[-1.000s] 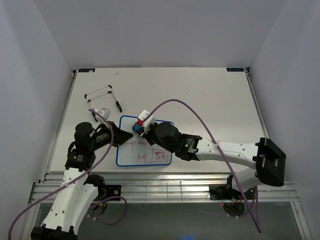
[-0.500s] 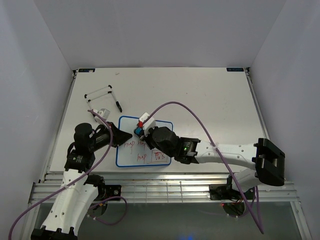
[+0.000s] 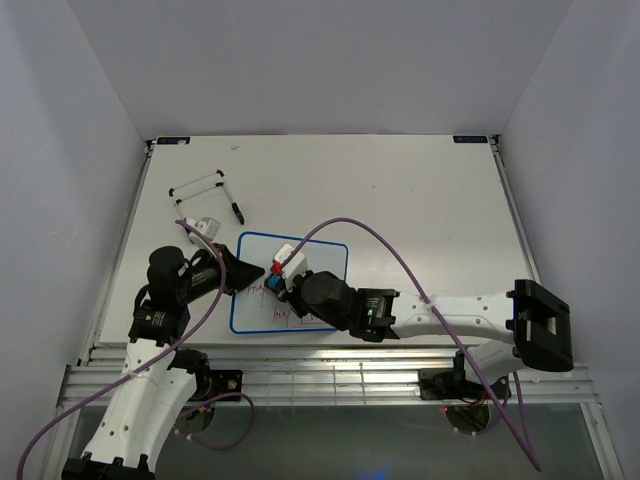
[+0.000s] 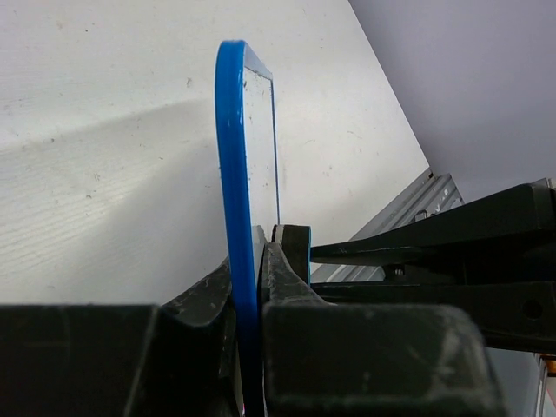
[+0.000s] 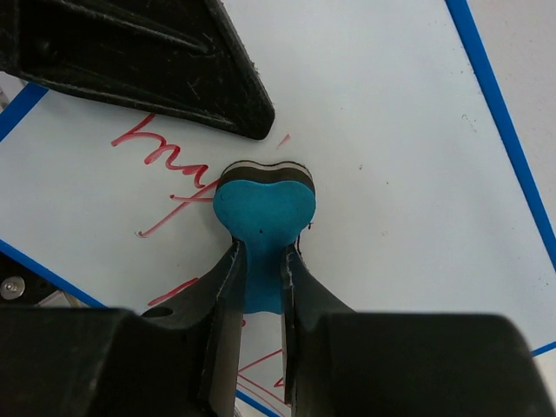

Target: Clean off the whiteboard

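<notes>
The whiteboard (image 3: 325, 258) is held tilted above the table, white with a blue frame and red handwritten marks (image 5: 178, 169) near its left part. My left gripper (image 3: 255, 271) is shut on the board's left edge; the left wrist view shows the blue frame (image 4: 233, 174) edge-on between the fingers. My right gripper (image 3: 281, 275) is shut on the blue bow-shaped eraser (image 5: 263, 204) and presses it on the board beside the red writing. The eraser sits close to the left gripper's finger (image 5: 174, 61).
A white-and-black wire stand (image 3: 205, 192) stands at the table's back left. The left wrist camera sits just behind the left gripper. The metal rail (image 3: 330, 375) runs along the table's near edge.
My right gripper with the eraser has moved down across the board. The red marks that lay in its path no longer show. The left gripper has kept its hold.
</notes>
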{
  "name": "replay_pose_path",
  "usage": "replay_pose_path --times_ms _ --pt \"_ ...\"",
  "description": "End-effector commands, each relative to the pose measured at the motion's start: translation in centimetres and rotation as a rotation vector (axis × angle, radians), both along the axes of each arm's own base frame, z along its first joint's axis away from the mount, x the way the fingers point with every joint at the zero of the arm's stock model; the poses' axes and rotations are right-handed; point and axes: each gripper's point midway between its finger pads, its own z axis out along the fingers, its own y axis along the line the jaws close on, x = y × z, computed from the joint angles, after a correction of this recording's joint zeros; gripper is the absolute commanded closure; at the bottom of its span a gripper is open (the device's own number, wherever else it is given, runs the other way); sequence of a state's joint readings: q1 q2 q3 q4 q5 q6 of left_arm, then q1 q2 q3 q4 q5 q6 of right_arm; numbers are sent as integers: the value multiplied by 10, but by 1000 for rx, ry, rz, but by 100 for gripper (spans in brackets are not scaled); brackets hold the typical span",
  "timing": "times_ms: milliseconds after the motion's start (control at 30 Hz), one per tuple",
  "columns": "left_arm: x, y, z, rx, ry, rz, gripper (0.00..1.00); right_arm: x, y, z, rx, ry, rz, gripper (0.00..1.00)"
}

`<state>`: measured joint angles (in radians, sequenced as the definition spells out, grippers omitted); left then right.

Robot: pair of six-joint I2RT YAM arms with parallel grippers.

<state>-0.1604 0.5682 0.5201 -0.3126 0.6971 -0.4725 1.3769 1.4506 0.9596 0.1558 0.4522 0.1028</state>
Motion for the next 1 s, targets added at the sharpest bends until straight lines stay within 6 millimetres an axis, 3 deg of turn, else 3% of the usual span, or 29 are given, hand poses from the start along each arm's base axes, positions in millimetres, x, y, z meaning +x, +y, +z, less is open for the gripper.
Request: replay_pose_path --times_ms 0,233,400,433,500,633,967 --pt "-18 -18 36 -15 -202 -173 100 -39 15 -49 -107 121 145 92" --pt "-16 -17 34 -14 -190 -154 100 -53 53 7 137 78 144 92" --pt "-11 -14 31 -5 -170 -126 100 -65 73 22 178 51 168 92" --pt "-9 -13 30 0 -164 -113 100 -63 79 33 197 43 164 92" --pt "-8 -13 28 3 -152 -108 100 -48 77 29 175 29 67 92" --pt "-5 -11 25 11 -131 -89 100 -13 59 30 193 3 -144 92" --pt "0 -6 10 -37 46 18 100 55 -13 -14 178 104 -336 92"
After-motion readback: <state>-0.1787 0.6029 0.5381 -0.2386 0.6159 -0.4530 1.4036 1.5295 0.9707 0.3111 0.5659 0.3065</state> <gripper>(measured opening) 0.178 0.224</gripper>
